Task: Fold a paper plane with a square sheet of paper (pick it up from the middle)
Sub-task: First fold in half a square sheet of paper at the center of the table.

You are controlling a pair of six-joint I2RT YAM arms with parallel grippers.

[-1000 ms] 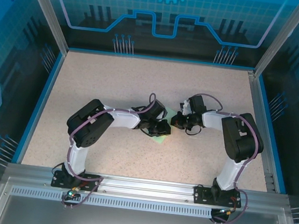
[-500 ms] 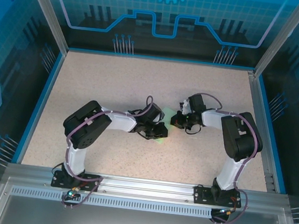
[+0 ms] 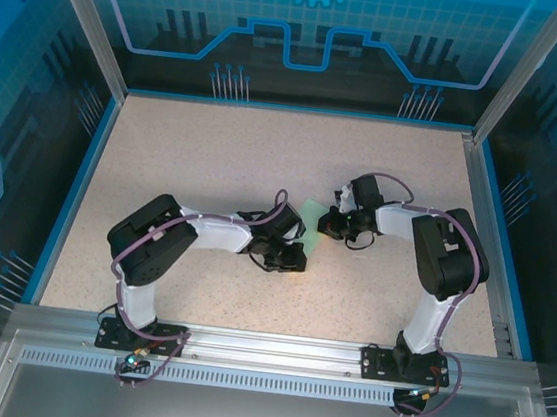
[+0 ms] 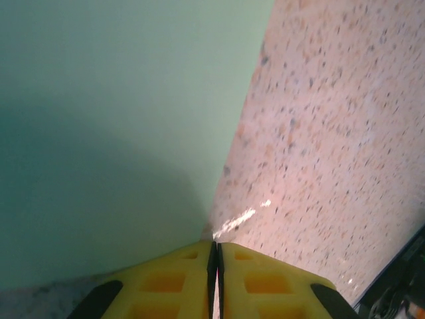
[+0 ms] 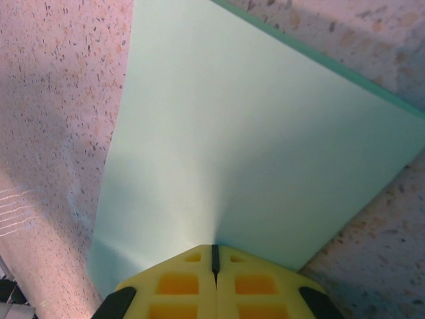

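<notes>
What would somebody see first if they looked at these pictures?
The pale green sheet of paper in the middle of the speckled table jumps out. Two grippers with yellow fingers meet at it. The right gripper is shut and pinches the paper, and the left gripper, slightly open, has its tips at a corner of the paper.

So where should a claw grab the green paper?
Probably its thin edge, coming in low from the side. The paper is thin and lies low on the table, so only an edge can be pinched; the right claw pinches it that way.
</notes>
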